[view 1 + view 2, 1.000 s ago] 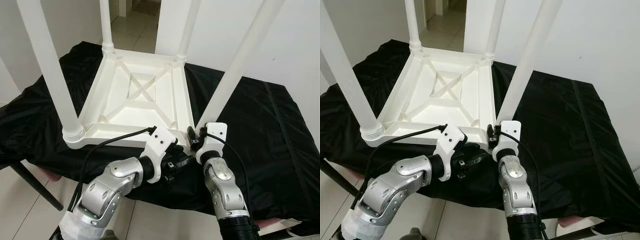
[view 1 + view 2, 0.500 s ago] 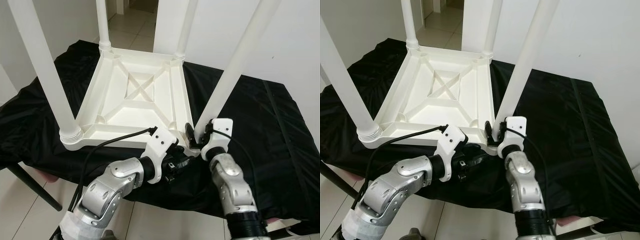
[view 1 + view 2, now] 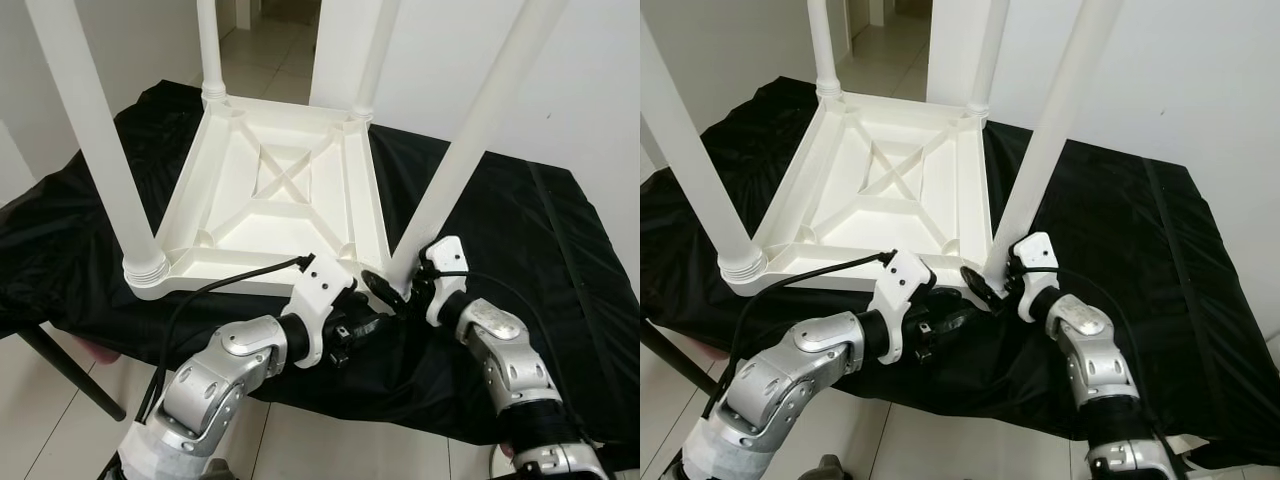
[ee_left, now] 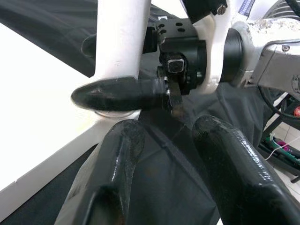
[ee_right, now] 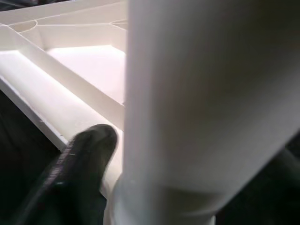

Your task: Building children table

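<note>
Head cameras above, wrist cameras close in.
Both eyes look down onto the upturned table [image 3: 275, 190]; each wrist camera sits tight against its near-right leg [image 4: 119, 42].

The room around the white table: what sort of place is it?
Probably a room in a home. The upside-down white children's table lies on a work surface draped in black cloth, plain white walls stand behind, and a doorway opens onto a pale tiled floor.
</note>
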Robot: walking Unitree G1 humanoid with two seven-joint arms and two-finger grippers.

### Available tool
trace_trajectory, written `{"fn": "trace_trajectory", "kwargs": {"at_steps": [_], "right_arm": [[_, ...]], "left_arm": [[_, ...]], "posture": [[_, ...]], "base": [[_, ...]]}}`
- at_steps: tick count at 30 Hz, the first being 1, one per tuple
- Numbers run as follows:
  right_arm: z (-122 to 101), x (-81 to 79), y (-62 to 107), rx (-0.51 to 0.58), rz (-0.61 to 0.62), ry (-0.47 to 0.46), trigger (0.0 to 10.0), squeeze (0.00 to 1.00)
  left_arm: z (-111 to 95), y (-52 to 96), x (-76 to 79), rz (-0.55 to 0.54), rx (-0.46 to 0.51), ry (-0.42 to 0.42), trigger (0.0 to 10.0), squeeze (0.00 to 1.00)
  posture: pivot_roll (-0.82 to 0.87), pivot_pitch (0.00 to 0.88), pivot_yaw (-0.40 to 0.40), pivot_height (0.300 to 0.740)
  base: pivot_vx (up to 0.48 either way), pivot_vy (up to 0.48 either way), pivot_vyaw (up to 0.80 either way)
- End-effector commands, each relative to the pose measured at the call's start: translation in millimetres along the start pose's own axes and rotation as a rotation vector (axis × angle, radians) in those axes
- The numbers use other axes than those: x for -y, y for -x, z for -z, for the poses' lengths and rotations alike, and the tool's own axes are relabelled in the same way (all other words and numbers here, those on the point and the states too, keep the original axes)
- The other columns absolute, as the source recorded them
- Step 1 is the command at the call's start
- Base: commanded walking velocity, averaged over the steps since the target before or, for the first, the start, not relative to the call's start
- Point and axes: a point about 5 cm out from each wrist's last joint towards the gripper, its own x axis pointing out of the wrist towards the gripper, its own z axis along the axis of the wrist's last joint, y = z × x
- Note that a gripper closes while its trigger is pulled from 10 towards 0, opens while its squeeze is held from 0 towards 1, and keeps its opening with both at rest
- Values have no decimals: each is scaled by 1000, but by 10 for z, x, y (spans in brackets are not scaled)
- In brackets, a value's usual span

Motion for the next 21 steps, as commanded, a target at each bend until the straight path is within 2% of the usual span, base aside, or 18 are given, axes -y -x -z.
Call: {"fn": "trace_trajectory", "kwargs": {"at_steps": [1,4,14,17,21], "right_arm": [[44,5,14,-7,-43,-22,0,0],[81,3,21,-4,-78,-66,0,0],[136,-13,39,13,-120,-89,0,0],[139,-33,41,22,-111,-104,0,0],[166,-126,26,10,-22,-154,0,0]], "left_arm": [[-7,-11,31,19,-6,-1,10000,0],[-5,-7,28,14,-5,0,10000,0],[-11,5,4,1,-3,2,10000,0],[-14,2,2,1,-2,3,10000,0],[-20,1,-1,3,-1,3,10000,0]], "posture": [[126,14,-95,740],[127,13,-96,740],[126,22,-96,740],[123,25,-96,740],[117,31,-95,740]], "base": [[0,0,0],[0,0,0],[0,0,0],[0,0,0],[0,0,0]]}}
